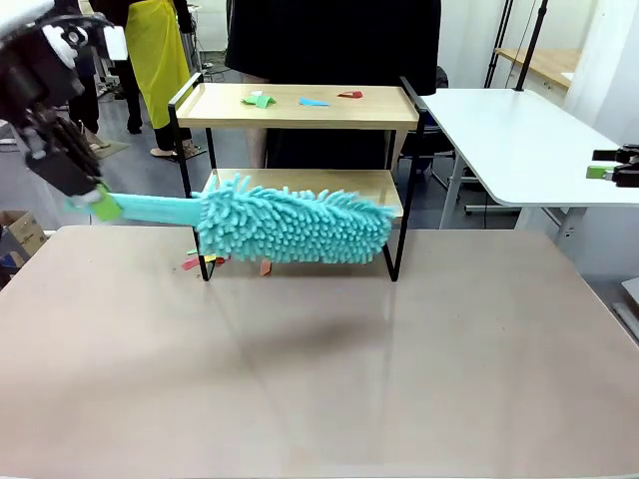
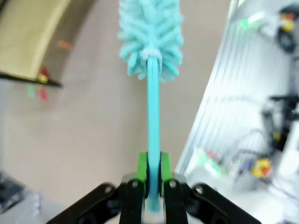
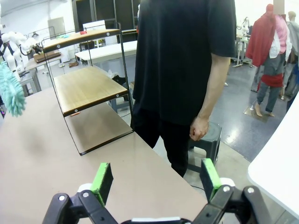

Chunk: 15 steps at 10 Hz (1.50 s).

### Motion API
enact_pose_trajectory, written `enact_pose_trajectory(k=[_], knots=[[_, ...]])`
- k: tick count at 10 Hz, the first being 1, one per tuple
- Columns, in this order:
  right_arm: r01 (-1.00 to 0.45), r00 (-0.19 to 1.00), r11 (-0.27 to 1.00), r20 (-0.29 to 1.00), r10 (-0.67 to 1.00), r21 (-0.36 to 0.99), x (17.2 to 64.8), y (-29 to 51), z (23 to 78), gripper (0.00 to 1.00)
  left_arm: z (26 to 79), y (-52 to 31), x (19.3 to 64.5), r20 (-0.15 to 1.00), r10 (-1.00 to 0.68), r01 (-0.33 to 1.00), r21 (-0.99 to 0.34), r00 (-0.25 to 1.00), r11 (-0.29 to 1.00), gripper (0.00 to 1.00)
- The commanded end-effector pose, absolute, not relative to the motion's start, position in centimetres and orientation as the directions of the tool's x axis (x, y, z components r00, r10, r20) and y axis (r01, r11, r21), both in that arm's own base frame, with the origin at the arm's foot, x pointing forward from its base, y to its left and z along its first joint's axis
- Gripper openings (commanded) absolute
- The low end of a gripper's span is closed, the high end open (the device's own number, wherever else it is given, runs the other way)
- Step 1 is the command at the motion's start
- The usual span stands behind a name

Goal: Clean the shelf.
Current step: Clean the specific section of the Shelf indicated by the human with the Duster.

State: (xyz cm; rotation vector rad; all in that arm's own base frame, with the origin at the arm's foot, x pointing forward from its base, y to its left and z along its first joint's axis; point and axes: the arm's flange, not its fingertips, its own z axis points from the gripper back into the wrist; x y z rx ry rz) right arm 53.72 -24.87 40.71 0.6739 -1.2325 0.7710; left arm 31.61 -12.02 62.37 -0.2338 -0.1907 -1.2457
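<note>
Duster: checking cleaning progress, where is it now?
In the front view the teal duster hangs before the lower board of the shelf, its handle clamped in the left gripper at picture left.

**Bright, even indoor light; sharpness differs from view to view.**

Front view: diffuse light from above, no hard glare. A faint, soft-edged shadow lies on the table [image 1: 319, 399] in front of the shelf [image 1: 300, 119], beneath the duster [image 1: 295, 225]. Left of the shelf, the left gripper [image 1: 95, 200] and its arm are smeared by motion blur. Left wrist view: soft throughout, with the duster head out of focus, the background beyond the shelf streaked, and the table edge bowed by the wide lens. Right wrist view: sharpest. The shelf's frame lines bend toward the picture edge, and the glossy floor [image 3: 243, 135] right of the shelf shows pale reflections. The green pads [image 3: 103, 179] of the right gripper [image 3: 156, 173] are slightly soft.
</note>
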Motion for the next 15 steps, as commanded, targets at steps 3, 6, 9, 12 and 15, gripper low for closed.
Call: enact_pose_trajectory(k=[3, 6, 9, 12, 15], knots=[[-0.815, 0.148, 0.578, 0.978, 0.150, 0.035, 53.7, -24.7, 41.0, 1.00, 68.0, -9.6, 30.6, -0.121, -0.982, 0.989, 0.039, 0.147, 0.144, 0.14], [-0.815, 0.148, 0.578, 0.978, 0.150, 0.035, 53.7, -24.7, 41.0, 1.00, 69.6, -6.7, 29.2, -0.299, -0.950, 0.994, -0.019, 0.094, 0.104, 0.14], [-0.815, 0.148, 0.578, 0.978, 0.150, 0.035, 53.7, -24.7, 41.0, 1.00, 68.9, -4.8, 30.3, -0.377, -0.918, 0.988, -0.044, 0.123, 0.150, 0.14], [-0.815, 0.148, 0.578, 0.978, 0.150, 0.035, 53.7, -24.7, 41.0, 1.00, 68.8, -6.0, 28.9, -0.336, -0.936, 0.991, -0.043, 0.104, 0.125, 0.14], [-0.815, 0.148, 0.578, 0.978, 0.150, 0.035, 53.7, -24.7, 41.0, 1.00, 68.8, -6.0, 28.9, -0.336, -0.936, 0.991, -0.043, 0.104, 0.125, 0.14]])
